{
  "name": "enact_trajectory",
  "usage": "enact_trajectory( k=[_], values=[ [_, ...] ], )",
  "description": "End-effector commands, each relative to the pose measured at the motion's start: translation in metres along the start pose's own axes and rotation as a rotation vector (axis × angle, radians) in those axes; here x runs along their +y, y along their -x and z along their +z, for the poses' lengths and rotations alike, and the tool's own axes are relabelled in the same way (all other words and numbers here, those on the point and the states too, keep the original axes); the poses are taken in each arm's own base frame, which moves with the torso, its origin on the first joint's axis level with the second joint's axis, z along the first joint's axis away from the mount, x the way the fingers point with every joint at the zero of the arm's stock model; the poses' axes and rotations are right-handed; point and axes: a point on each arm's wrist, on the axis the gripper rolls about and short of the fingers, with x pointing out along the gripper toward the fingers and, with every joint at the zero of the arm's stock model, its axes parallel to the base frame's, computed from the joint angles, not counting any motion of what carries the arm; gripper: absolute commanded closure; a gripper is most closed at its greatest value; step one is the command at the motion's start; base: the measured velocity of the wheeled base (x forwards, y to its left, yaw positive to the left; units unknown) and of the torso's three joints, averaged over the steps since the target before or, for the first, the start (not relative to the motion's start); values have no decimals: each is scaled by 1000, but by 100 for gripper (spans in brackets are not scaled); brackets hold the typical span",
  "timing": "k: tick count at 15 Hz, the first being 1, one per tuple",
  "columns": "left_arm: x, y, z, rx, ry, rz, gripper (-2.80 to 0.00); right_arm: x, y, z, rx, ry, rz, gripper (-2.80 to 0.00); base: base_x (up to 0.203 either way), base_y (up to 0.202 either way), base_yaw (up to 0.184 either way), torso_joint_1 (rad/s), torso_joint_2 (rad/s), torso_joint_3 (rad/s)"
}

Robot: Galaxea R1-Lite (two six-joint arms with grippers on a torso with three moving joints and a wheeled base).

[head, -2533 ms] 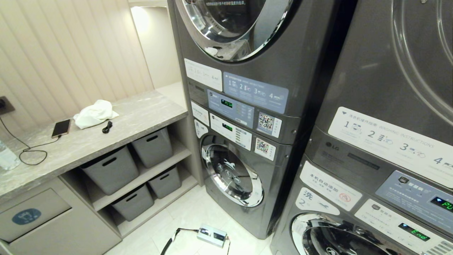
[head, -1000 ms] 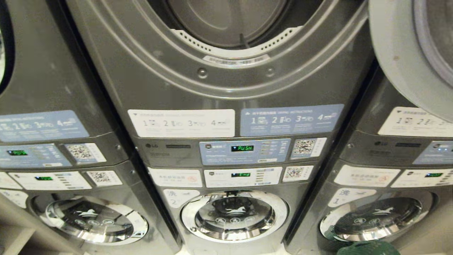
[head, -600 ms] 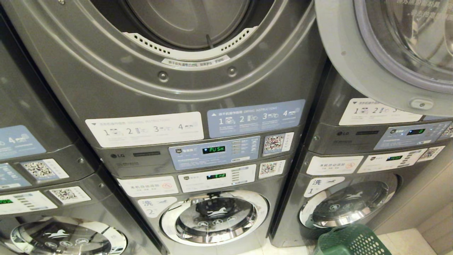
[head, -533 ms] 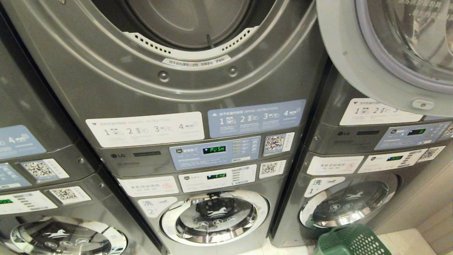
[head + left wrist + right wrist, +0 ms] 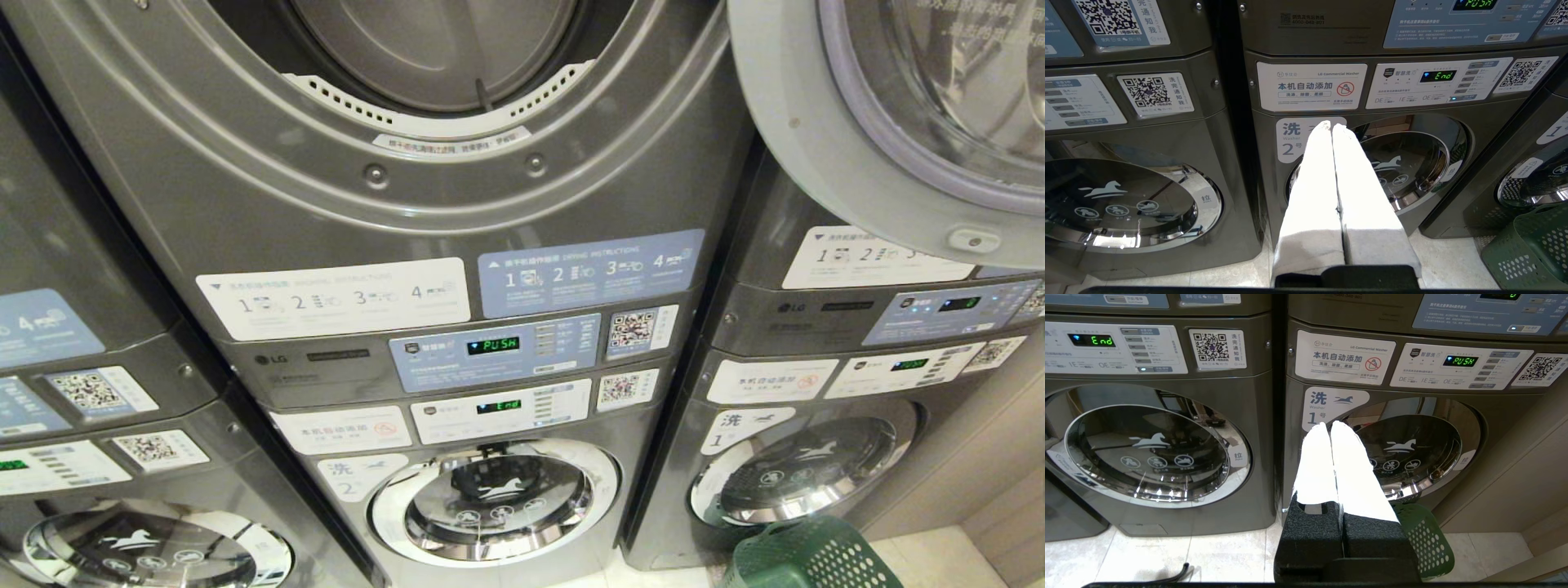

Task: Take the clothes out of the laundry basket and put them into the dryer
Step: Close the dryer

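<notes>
Dryer (image 5: 457, 204) casing: grey satin metal. Washer door ring (image 5: 494, 502): glossy chrome. Laundry basket (image 5: 804, 559): green perforated plastic. Floor (image 5: 1229, 555): smooth pale tile.

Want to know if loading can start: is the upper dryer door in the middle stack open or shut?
Open. The dryer shows its bare drum with no glass across it, and its door is swung out to the right.

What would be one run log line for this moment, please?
stage: facing machines | dryer: door open | green basket: on floor, lower right | left pincer: shut, empty | right pincer: shut, empty
</notes>
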Motion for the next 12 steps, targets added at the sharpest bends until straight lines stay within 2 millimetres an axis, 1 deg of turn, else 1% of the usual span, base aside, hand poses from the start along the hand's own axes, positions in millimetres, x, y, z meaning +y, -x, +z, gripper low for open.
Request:
enact_trajectory(
  k=[1, 7, 8, 10, 12],
  values=[
    [0, 0, 0, 1, 1, 1, 0, 0, 0, 0, -1, 1, 1, 0, 0, 0, 0, 0, 0, 0],
    [0, 0, 0, 1, 0, 1, 0, 0, 0, 0, -1, 1, 1, 0, 0, 0, 0, 0, 0, 0],
    [0, 0, 0, 1, 0, 1, 0, 0, 0, 0, -1, 1, 1, 0, 9, -58, 5, 10, 7, -2],
    [0, 0, 0, 1, 0, 1, 0, 0, 0, 0, -1, 1, 2, 0, 3, -142, 2, 4, 1, 2],
    [0, 0, 0, 1, 0, 1, 0, 0, 0, 0, -1, 1, 2, 0, 0, -194, 1, -1, 4, 5]
  ],
)
